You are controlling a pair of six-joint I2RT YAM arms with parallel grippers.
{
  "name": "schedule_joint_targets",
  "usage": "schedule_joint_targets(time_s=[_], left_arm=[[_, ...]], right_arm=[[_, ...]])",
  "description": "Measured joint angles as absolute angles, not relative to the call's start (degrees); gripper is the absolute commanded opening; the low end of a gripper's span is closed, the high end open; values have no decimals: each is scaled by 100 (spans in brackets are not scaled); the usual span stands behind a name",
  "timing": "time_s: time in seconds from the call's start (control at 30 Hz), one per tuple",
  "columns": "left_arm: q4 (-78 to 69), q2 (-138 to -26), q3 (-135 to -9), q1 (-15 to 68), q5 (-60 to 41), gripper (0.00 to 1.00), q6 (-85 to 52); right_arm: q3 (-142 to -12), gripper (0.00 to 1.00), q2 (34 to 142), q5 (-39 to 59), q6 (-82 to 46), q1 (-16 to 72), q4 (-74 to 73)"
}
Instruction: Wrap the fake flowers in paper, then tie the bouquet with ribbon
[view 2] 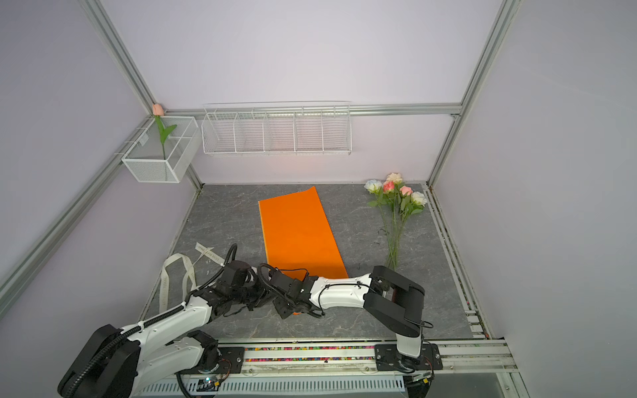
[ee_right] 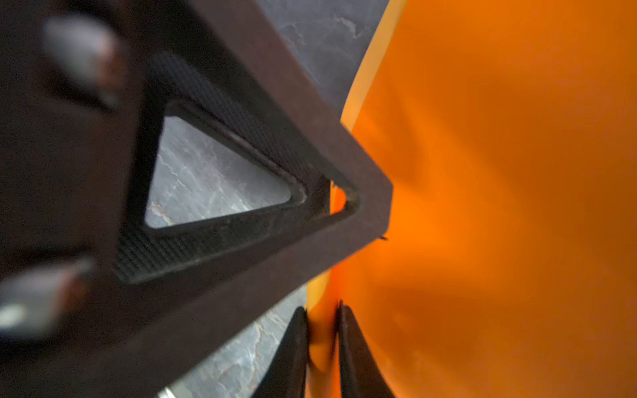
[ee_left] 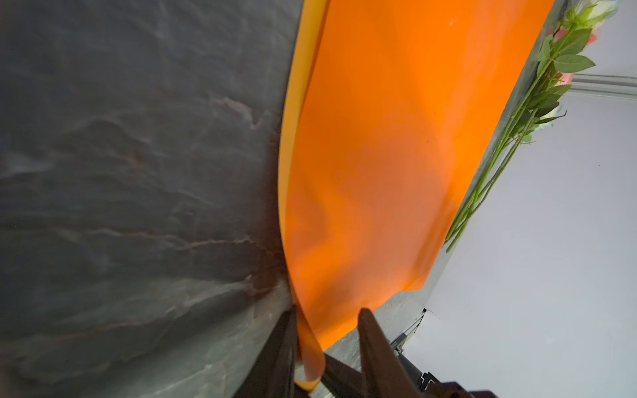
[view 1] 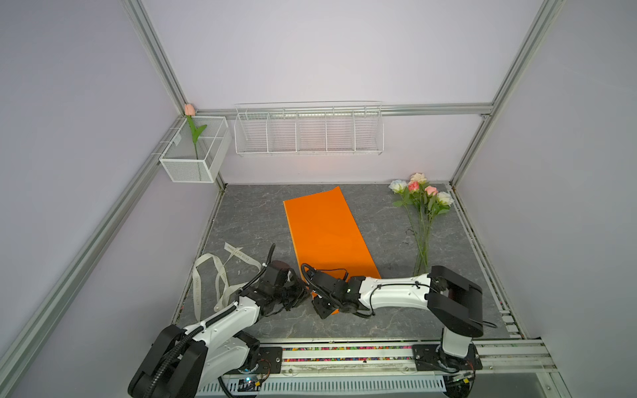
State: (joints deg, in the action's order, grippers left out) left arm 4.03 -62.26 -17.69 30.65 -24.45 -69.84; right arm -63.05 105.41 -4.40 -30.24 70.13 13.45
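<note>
Left tool [ee_left: 327, 312] stands part open around the near left corner of the orange wrapping paper [view 1: 327, 234]. The curled corner lies against one finger and a gap shows before the other, so nothing is gripped there. My right tool [ee_right: 322, 306] is slightly open around the same near edge just beside it, the sheet loose between its two tips. They crowd each other: in the right wrist view the triangular frame of my left tool's finger [ee_right: 241, 248] blocks most of the sight.

The paper lies on the grey marbled surface [view 1: 248, 213], running from the tools toward the back wall, its far corner a little lifted. A black cable [view 1: 304, 270] at my right wrist loops over its near end. A cream printed ribbon [view 1: 241, 256] lies loose to the left, partly hidden by my left arm. The bouquet of fake flowers [view 1: 422, 200] lies well apart from the paper at the far right of the surface, blooms toward the back wall, stem ends near my right elbow. A white wire rack [view 1: 308, 138] hangs on the back wall, and in the left corner a mesh basket [view 1: 186, 170] holds a single pink tulip [view 1: 189, 110].

Both arms reach low and inward. My left forearm slants up from its base, and my right is folded at the elbow, forearm nearly level, pointing left across the middle
</note>
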Motion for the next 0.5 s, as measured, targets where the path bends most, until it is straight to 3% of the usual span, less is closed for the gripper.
schedule_joint_targets(time_s=[0.27, 0.5], left_arm=[[322, -6239, -1662, 3068, -2427, 28, -7000], [283, -6357, -1649, 3072, -2408, 1, -6997]], right_arm=[[-6305, 21, 10545, -419, -3024, 7013, 1343], [-6320, 23, 10556, -419, -3024, 7013, 1347]])
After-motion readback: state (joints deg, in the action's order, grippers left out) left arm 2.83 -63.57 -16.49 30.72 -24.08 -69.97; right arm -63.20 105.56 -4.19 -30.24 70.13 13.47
